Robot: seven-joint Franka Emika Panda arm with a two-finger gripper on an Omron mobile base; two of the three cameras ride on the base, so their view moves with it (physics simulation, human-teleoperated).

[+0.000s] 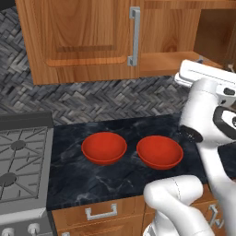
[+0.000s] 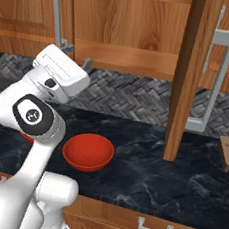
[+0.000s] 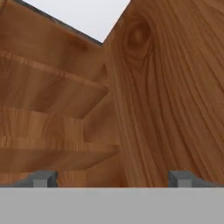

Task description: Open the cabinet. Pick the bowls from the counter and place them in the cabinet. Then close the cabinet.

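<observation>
Drawers: nearest you, along the front below the tabletop, brown wood fronts (image 1: 99, 214) with small silver handles.
Tabletop: you see dark marbled stone with pale veins (image 2: 178, 189), running right from the stove.
Bowls: note two glossy red bowls side by side on the tabletop, apart from each other; left bowl (image 1: 104, 147) sits nearer the stove, right bowl (image 1: 159, 151) nearer the arm. From the right base view you see one bowl (image 2: 88, 152) in full.
Stove: grey gas stove (image 1: 20, 161) lies at the left end, beside the tabletop.
Cabinet: look above the far wall; the left door (image 1: 83, 39) is closed, its vertical silver bar handle (image 1: 134, 36) at its right edge. The right door (image 2: 189, 77) stands swung out, edge-on to you, with its handle (image 2: 213, 80) on the right face.
End effector: raised near the cabinet's lower edge (image 2: 77, 54); its fingertips (image 3: 43, 178) stand wide apart, released, grasping nothing, facing the wooden shelf inside (image 3: 52, 89).
</observation>
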